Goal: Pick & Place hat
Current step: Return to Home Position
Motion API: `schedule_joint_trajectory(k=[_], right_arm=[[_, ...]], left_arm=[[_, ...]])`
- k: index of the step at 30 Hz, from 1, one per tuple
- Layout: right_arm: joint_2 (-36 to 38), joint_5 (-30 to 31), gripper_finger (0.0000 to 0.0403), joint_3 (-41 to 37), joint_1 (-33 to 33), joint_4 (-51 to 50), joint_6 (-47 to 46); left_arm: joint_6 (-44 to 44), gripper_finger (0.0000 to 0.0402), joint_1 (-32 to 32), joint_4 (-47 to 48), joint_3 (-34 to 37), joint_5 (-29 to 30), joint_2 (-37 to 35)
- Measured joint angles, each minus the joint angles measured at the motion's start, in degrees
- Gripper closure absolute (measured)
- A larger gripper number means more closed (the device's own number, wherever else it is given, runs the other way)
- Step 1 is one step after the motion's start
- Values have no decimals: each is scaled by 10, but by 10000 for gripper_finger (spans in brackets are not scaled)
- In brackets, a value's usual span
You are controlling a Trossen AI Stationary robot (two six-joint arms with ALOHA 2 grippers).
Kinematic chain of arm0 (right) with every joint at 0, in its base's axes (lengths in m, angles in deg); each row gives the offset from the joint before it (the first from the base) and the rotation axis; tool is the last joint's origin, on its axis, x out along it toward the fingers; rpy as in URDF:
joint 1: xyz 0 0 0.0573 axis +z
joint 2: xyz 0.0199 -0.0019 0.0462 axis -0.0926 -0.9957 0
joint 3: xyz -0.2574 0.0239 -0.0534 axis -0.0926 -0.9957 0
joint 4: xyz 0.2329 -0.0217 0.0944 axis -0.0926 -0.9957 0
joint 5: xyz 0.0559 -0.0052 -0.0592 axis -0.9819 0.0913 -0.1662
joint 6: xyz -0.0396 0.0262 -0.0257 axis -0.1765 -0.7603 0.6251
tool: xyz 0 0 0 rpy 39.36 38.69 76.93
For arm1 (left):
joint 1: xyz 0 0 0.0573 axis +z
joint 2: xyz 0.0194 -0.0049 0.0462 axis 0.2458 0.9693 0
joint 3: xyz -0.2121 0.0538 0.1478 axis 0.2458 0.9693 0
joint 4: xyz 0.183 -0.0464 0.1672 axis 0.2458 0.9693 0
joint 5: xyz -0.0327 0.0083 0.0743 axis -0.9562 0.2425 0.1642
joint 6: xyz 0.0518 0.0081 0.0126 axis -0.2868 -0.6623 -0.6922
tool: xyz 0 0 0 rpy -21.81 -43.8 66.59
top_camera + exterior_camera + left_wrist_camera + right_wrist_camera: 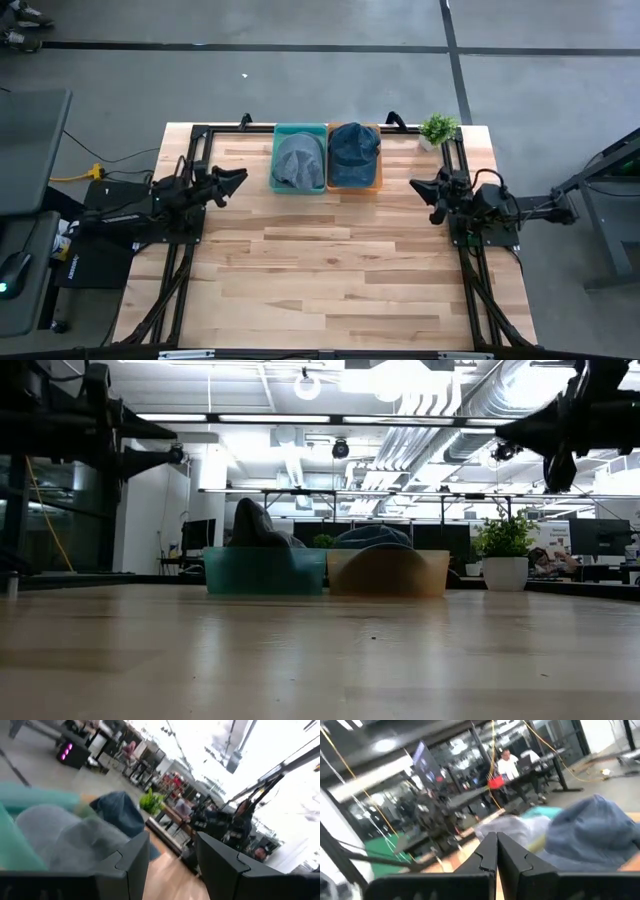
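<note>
A grey hat [296, 163] lies in a teal bin [299, 130] at the table's far edge. Beside it a blue denim hat [352, 150] fills an orange bin [376, 180]. The low view shows the teal bin [264, 571] and the orange bin [389, 573] side by side, each hat bulging above its rim. My left gripper [238, 180] hovers open near the table's left side, just left of the teal bin. My right gripper [418, 186] hovers shut near the right side, right of the orange bin. In the left wrist view the grey hat [65, 837] and blue hat [120, 812] sit beyond the open fingers [172, 860].
A small potted plant [438, 130] stands at the table's far right corner, also visible in the low view [505, 550]. A black frame rail [230, 128] runs along the far edge. Bare wood [330, 270] stretches from the bins toward the near edge.
</note>
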Motion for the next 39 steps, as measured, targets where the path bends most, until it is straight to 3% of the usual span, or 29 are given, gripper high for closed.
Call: schedule_joint_trajectory(k=[13,20,39], right_arm=[[0,-77,403,0,-62,-66,11],[0,-77,402,0,-72,-66,64],[-4,-75,402,0,-72,-67,65]], left_arm=[[-7,243,0,10,1,7,0],[-5,243,0,18,1,-6,0],[-5,243,0,21,2,-4,0]])
